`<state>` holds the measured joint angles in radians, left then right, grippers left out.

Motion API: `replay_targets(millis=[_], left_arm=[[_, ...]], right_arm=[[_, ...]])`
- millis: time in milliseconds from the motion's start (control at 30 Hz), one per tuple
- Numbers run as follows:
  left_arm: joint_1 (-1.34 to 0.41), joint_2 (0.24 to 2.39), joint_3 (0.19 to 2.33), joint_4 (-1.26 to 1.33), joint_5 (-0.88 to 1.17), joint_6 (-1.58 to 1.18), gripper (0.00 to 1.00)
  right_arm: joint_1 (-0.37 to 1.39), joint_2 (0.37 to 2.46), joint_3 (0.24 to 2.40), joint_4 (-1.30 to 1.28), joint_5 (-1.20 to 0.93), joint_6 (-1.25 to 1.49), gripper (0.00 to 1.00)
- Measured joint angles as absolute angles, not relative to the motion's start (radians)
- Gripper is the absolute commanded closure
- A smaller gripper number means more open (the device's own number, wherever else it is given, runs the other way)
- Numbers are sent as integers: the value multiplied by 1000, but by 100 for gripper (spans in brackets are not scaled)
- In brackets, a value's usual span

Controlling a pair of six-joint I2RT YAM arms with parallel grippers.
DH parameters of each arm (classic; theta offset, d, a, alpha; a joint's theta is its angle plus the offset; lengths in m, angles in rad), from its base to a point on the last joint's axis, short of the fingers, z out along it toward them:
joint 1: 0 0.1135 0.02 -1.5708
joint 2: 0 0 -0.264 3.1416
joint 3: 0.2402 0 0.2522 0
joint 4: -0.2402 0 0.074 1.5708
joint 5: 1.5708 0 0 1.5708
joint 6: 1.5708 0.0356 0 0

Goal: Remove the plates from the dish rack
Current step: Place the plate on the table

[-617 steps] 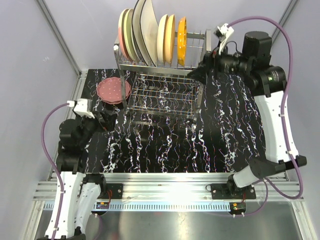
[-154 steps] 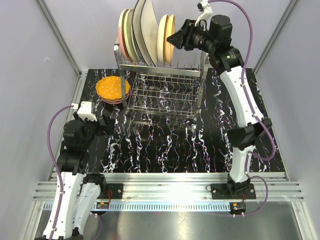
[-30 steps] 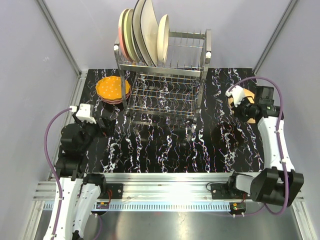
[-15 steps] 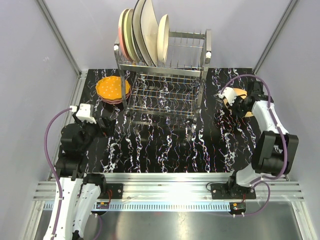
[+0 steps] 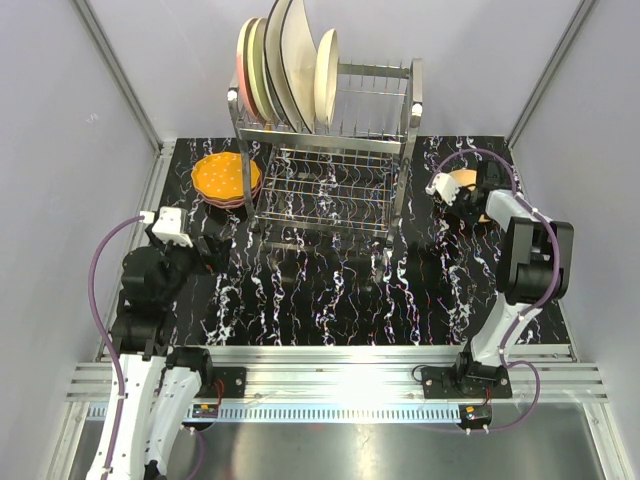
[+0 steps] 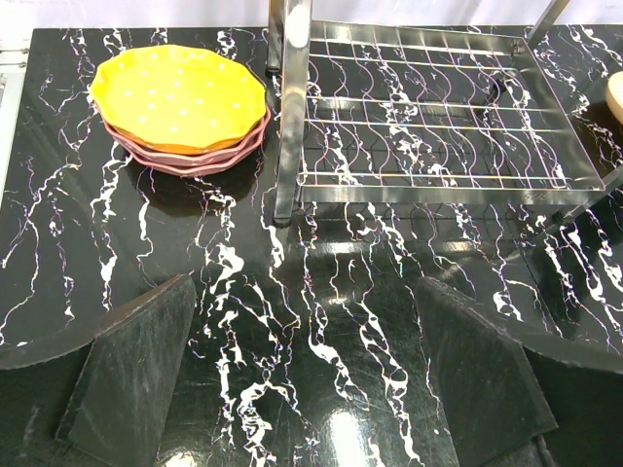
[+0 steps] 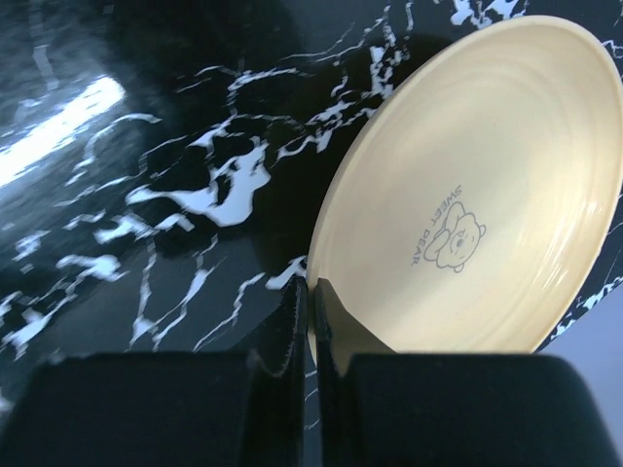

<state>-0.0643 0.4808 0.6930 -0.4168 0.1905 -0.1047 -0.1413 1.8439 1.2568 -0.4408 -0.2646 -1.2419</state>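
The cream plate (image 7: pixel 477 195) hung low over the black marbled table (image 5: pixel 330 300), to the right of the dish rack (image 5: pixel 330 180) and apart from its right-hand posts. It was tilted, with its printed bear face showing to the wrist camera. The right gripper (image 7: pixel 313 321) had it by the rim alone, jaws pressed nearly together on that thin edge. Whether the plate's lower edge was touching the table could not be told.

That rim pinch was probably the main hazard. With so little of the plate between the fingers, its weight could swing it or pull it free, and a glazed edge slides easily. If the jaws let go while the plate was tilted or off the surface, it would likely drop edge-first, rattle, roll or chip. Pushing down too far could grind the rim into the table or lever it out of the grip. The right arm was folded tightly beside the rack, so a careless withdrawal could knock the plate or hit the rack's posts.

At least five plates (image 5: pixel 285 60) stood upright in the left part of the rack's top tier, not yet unloaded. A bump to the rack could tip them. To the rack's left, an orange plate (image 6: pixel 180 97) lay on a maroon plate (image 6: pixel 185 161). The left gripper (image 6: pixel 304 282) hovered in front of that side with its jaws spread wide and nothing in them.
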Motion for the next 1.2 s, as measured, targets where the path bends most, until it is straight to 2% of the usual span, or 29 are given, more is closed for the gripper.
replay_targets(millis=[267, 400, 433, 500, 533, 633, 800, 867, 1033, 1200], left_arm=[[-64, 493, 693, -417, 191, -105, 1], [-64, 501, 693, -416, 191, -105, 1], [-65, 504, 693, -417, 191, -105, 1], [-65, 509, 693, -417, 191, -105, 1], [-65, 512, 693, -416, 190, -105, 1], [-65, 522, 693, -417, 183, -115, 1], [-65, 544, 693, -419, 130, -163, 1], [-65, 554, 693, -421, 125, -175, 1], [-65, 580, 707, -449, 125, -194, 1], [-73, 624, 807, -523, 125, -233, 1]], right_arm=[[-136, 1962, 1311, -280, -207, -1230, 90], [-136, 1983, 1316, -233, -179, -1224, 80], [-136, 1983, 1316, -227, -175, -1221, 70], [-136, 1983, 1316, -213, -173, -1213, 61], [-136, 1983, 1316, -205, -174, -1204, 48], [-136, 1980, 1312, -187, -175, -1182, 27], [-135, 1896, 1259, -208, -175, -1112, 13], [-136, 1827, 1258, -271, -183, -1058, 1], [-136, 1594, 1256, -483, -329, -886, 0], [-133, 1283, 1153, -579, -538, -654, 0]])
